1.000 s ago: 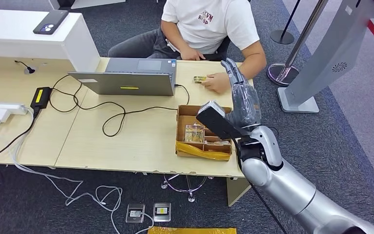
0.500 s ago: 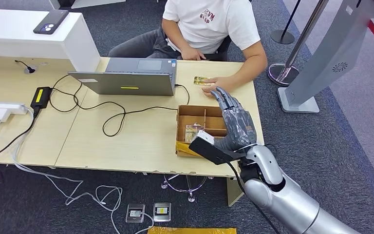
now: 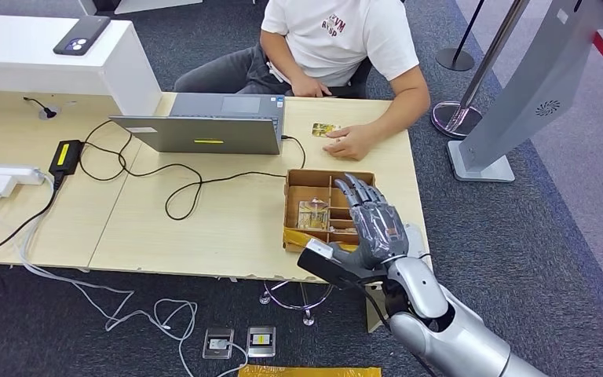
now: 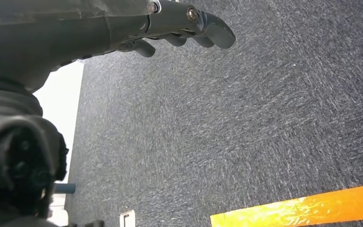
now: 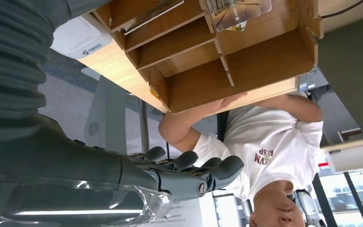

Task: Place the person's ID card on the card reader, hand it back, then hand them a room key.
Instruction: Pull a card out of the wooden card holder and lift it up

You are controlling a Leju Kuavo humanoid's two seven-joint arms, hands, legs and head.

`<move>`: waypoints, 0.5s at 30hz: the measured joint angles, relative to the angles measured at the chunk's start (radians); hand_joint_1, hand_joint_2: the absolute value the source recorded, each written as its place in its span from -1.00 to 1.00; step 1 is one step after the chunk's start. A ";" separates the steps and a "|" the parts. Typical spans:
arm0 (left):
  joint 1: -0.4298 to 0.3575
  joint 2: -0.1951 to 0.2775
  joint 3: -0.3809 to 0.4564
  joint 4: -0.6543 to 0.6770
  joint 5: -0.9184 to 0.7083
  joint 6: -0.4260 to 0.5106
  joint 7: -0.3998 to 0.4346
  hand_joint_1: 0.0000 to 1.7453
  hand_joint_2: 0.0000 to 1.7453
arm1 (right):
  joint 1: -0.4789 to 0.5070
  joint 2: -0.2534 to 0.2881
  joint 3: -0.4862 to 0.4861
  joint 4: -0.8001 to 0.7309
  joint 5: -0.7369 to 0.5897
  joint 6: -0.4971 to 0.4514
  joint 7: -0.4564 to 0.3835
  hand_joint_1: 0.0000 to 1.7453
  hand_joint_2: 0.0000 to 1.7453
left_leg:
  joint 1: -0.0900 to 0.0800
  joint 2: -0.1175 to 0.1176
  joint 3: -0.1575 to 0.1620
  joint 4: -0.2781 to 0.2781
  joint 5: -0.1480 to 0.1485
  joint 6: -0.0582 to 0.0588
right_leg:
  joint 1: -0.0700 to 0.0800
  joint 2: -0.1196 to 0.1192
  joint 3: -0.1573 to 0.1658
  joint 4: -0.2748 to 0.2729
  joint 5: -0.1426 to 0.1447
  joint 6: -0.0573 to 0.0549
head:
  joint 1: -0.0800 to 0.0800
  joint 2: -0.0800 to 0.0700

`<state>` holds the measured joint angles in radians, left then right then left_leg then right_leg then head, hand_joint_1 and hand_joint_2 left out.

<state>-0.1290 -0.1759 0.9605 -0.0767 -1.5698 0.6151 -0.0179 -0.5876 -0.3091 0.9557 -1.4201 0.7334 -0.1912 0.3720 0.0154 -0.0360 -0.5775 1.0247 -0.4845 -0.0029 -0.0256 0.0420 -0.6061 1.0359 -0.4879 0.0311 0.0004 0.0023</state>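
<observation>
A small yellowish card [image 3: 323,129] lies on the wooden table [image 3: 204,228] at its far side, with the person's hand [image 3: 351,140] resting against it. My right hand [image 3: 373,224] is held about level over the near right part of a compartmented cardboard box [image 3: 326,179], fingers spread, holding nothing. The box holds a few cards [image 3: 314,214], also seen as cards [image 5: 236,12] in the right wrist view. A white card reader [image 5: 78,38] sits beside the box [image 5: 246,61]. My left hand [image 4: 184,28] hangs over grey carpet with its fingers stretched out, empty.
A grey laptop [image 3: 204,129] stands at the table's middle back with black cables [image 3: 180,184] looping before it. A power strip [image 3: 8,174] lies at the left. A phone [image 3: 81,35] rests on a white counter. A grey kiosk stand [image 3: 510,102] rises to the right.
My right hand has drawn back from the person's hand toward me and lowered over the box, empty. The card stays on the table by the person's hand.
</observation>
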 joint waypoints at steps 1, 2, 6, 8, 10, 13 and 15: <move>0.000 0.000 0.000 0.000 0.000 0.000 0.000 -1.00 -1.00 | 0.002 0.000 0.002 0.000 0.004 0.008 0.002 -1.00 1.00 | 0.000 0.000 0.000 0.000 0.000 0.000 | 0.000 0.000 0.000 0.000 0.000 0.000 | 0.000 0.000; 0.000 0.000 0.000 0.000 0.000 0.000 0.000 -1.00 -1.00 | 0.003 -0.001 0.003 0.000 0.011 0.019 0.004 -1.00 1.00 | 0.000 0.000 0.000 0.000 0.000 0.000 | 0.000 0.000 0.000 0.000 0.000 0.000 | 0.000 0.000; 0.000 0.000 0.000 0.000 0.000 0.001 0.000 -1.00 -1.00 | 0.006 -0.002 0.013 0.000 0.049 0.075 0.025 -1.00 1.00 | 0.000 0.000 0.000 0.000 0.000 0.000 | 0.000 0.000 0.000 0.000 0.000 0.000 | 0.000 0.000; 0.000 0.000 0.000 0.000 0.000 0.002 0.000 -1.00 -1.00 | 0.006 -0.002 0.018 0.000 0.059 0.089 0.032 -1.00 1.00 | 0.000 0.000 0.000 0.000 0.000 0.000 | 0.000 0.000 0.000 0.000 0.000 0.000 | 0.000 0.000; 0.000 0.000 0.000 0.000 0.000 0.002 0.000 -1.00 -1.00 | 0.007 -0.003 0.021 0.000 0.063 0.094 0.035 -1.00 1.00 | 0.000 0.000 0.000 0.000 0.000 0.000 | 0.000 0.000 0.000 0.000 0.000 0.000 | 0.000 0.000; 0.000 0.000 0.000 0.000 0.000 0.002 0.000 -1.00 -1.00 | 0.007 -0.003 0.021 0.000 0.066 0.097 0.037 -1.00 1.00 | 0.000 0.000 0.000 0.000 0.000 0.000 | 0.000 0.000 0.000 0.000 0.000 0.000 | 0.000 0.000; 0.000 0.000 0.000 0.000 0.000 0.002 0.000 -1.00 -1.00 | 0.007 -0.004 0.022 0.000 0.080 0.099 0.042 -1.00 1.00 | 0.000 0.000 0.000 0.000 0.000 0.000 | 0.000 0.000 0.000 0.000 0.000 0.000 | 0.000 0.000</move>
<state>-0.1291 -0.1755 0.9606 -0.0767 -1.5698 0.6168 -0.0179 -0.5808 -0.3126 0.9774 -1.4199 0.8129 -0.0922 0.4142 0.0154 -0.0360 -0.5775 1.0248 -0.4845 -0.0029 -0.0256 0.0420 -0.6060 1.0359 -0.4878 0.0312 0.0003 0.0023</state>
